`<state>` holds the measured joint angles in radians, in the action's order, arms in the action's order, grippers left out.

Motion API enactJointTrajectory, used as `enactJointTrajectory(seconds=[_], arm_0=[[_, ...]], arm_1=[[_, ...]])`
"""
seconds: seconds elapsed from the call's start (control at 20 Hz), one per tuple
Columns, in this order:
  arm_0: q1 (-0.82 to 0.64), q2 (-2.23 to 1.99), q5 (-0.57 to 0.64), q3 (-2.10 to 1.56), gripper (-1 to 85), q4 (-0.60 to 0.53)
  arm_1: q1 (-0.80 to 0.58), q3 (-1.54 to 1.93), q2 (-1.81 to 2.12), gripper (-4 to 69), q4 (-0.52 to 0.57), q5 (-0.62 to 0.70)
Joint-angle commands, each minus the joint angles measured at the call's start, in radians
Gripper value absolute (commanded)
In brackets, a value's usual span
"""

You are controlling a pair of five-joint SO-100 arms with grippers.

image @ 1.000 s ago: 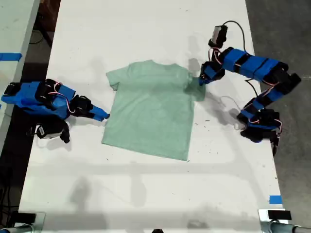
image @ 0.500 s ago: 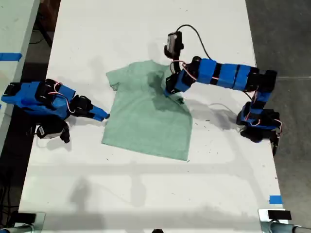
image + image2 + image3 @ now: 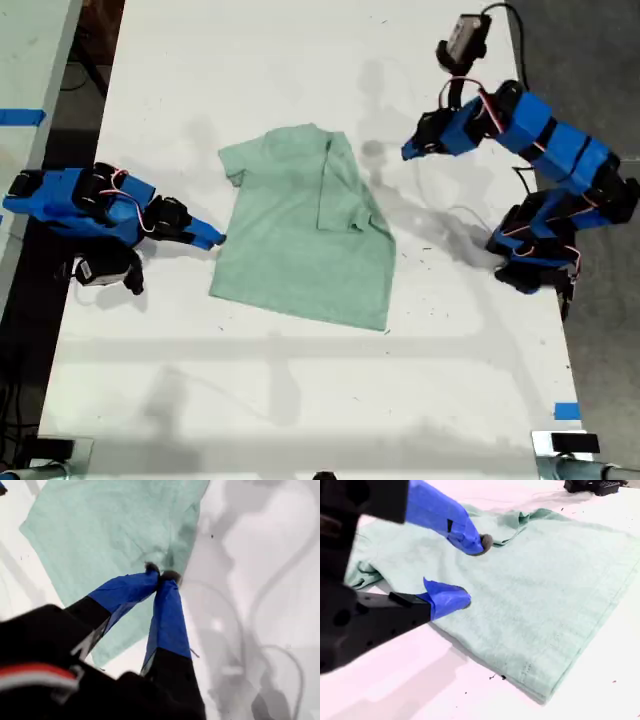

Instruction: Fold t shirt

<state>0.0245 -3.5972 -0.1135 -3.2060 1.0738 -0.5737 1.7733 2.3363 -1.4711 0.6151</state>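
The t shirt (image 3: 300, 235) lies flat on the white table (image 3: 300, 400), one sleeve folded inward onto the body; no print or writing shows. The first gripper (image 3: 408, 152) hangs above the table at the exterior view's right, jaws pressed together, empty; the second gripper (image 3: 216, 241) rests at the shirt's edge, jaws parted, empty.

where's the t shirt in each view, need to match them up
Exterior view: the t shirt lies flat mid-table, one sleeve folded in.
First wrist view: it fills the area beyond my first end effector, whose tips meet.
Second wrist view: it spreads ahead of my second end effector, which is open at its edge.
Shared landmark: the folded-in sleeve.
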Motion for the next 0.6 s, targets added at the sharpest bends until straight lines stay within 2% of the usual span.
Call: enactJointTrajectory(seconds=[0.0,0.15,0.2,0.3,0.35,0.4,0.55], arm_0=[[-0.014,-0.005,0.008,-0.003,13.3,-0.005],[-0.014,-0.005,0.008,-0.003,13.3,-0.005],[-0.014,-0.005,0.008,-0.003,13.3,-0.005],[-0.015,-0.005,0.008,-0.003,13.3,-0.005],[-0.015,-0.005,0.008,-0.003,13.3,-0.005],[-0.015,-0.005,0.008,-0.003,13.3,-0.005],[-0.017,-0.005,0.008,-0.003,13.3,-0.005]], arm_1=[[0.137,0.359,0.347,1.2,0.117,-0.144],[0.267,0.842,0.653,1.3,0.311,-0.256],[0.275,0.969,0.735,1.3,0.339,-0.278],[0.270,1.129,0.962,1.3,0.296,-0.282],[0.262,1.181,1.127,1.3,0.209,-0.285],[0.250,1.216,1.175,1.3,0.170,-0.276],[0.253,1.315,1.170,1.3,0.225,-0.267]])
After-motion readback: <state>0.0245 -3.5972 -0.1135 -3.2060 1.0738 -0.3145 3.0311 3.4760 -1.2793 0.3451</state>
